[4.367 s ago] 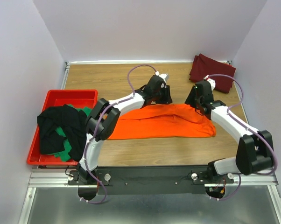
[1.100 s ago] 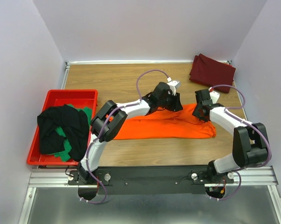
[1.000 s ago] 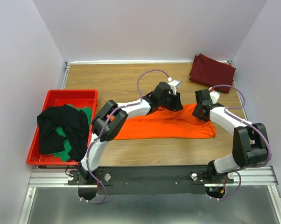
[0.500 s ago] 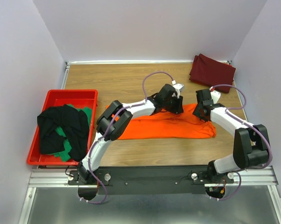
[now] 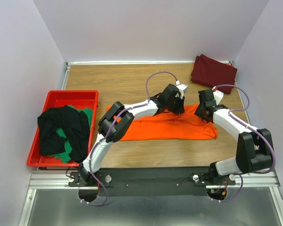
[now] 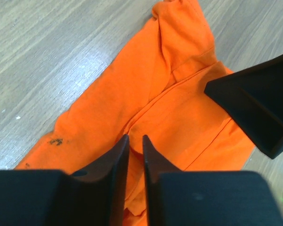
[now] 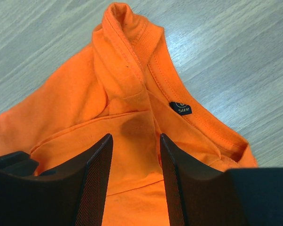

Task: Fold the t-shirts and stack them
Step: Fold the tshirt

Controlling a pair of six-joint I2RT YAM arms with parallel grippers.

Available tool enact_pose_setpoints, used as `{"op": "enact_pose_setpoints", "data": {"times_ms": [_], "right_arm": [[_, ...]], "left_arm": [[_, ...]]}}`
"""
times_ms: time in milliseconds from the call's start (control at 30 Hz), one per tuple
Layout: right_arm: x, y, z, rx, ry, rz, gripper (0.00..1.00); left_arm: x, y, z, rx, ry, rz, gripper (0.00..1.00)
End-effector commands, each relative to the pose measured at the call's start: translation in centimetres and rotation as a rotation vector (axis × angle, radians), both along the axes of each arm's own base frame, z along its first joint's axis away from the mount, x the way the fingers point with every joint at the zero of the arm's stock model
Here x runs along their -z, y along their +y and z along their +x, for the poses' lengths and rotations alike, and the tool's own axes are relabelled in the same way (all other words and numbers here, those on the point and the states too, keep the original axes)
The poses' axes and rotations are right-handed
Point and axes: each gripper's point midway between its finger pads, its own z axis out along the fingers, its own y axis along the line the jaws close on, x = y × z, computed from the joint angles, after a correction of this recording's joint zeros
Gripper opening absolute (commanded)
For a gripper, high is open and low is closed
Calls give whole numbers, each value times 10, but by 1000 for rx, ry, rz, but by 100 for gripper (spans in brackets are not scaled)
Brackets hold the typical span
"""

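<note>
Orange t-shirt (image 5: 165, 128) lies beneath the left gripper (image 6: 134, 137) (collar (image 7: 148, 40) beneath the right gripper (image 7: 134, 137)).

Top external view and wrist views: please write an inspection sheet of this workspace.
Surface: wooden table, bare wood showing.
Job's things: orange t-shirt folded lengthwise at centre; maroon t-shirt folded in far right corner; black t-shirt and green t-shirt heaped in red tray, left.
Clutter: nothing seen.
Grippers: left gripper nearly closed over the orange cloth, grip unclear; right gripper open, near the collar.
Cables: purple cables loop above both wrists, off the cloth.
Surroundings: pale walls on three sides.
</note>
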Motion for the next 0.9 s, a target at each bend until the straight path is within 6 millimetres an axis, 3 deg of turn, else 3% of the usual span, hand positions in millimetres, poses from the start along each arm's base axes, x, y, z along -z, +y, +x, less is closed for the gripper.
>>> {"op": "enact_pose_setpoints", "data": {"times_ms": [0, 167, 233, 333, 867], "right_arm": [[-8, -6, -1, 28, -27, -12, 52], [-10, -6, 0, 25, -35, -7, 52], [-11, -5, 0, 24, -38, -4, 52], [-11, -5, 0, 22, -38, -3, 52], [-13, -4, -1, 18, -44, 2, 51]], "left_arm": [[12, 1, -1, 4, -6, 44, 20], [13, 4, -1, 0, -14, 60, 21], [10, 6, 1, -13, -22, 67, 34], [8, 9, 4, -33, -32, 76, 44], [4, 0, -7, 35, -49, 76, 45]]}}
